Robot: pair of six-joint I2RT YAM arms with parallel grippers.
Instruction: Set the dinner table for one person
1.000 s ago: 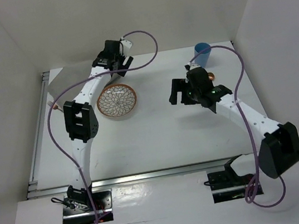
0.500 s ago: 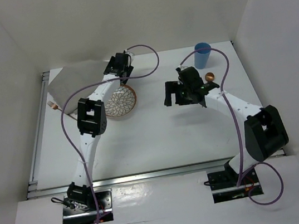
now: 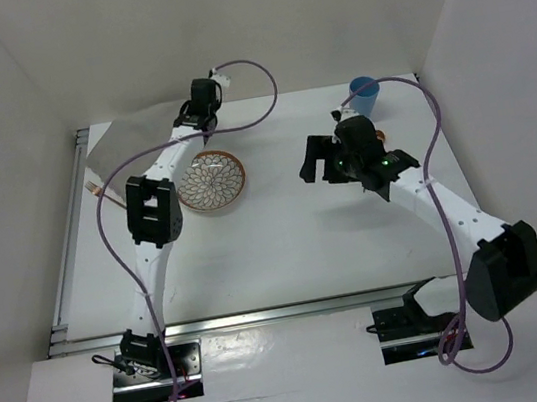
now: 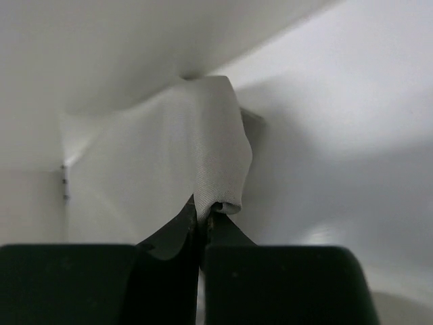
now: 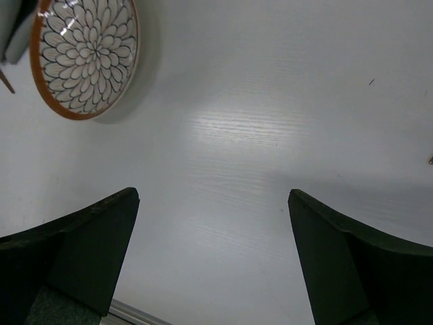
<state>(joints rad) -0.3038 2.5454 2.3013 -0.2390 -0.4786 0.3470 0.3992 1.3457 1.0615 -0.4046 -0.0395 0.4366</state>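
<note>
The large flat white rectangular dinner table [image 3: 286,249] carried a round flower-patterned plate with an orange rim [image 3: 211,180]. Beyond the plate, the left gripper [image 4: 203,215] was clamped on a raised fold of the grey cloth placemat [image 4: 203,149] (the rest lay left of the plate). Right of the plate, the right gripper [image 5: 213,196] hung wide open, holding nothing; a blue plastic cup [image 3: 365,96] stood farther right.

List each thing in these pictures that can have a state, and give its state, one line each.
Left hand: shut on an edge of the placemat.
Right hand: open, empty, over the bare table.
Placemat: pinched at one edge, with that part lifted and folded.
Plate: flat on the table, right way up, empty.
Cup: upright; its contents cannot be told.
</note>
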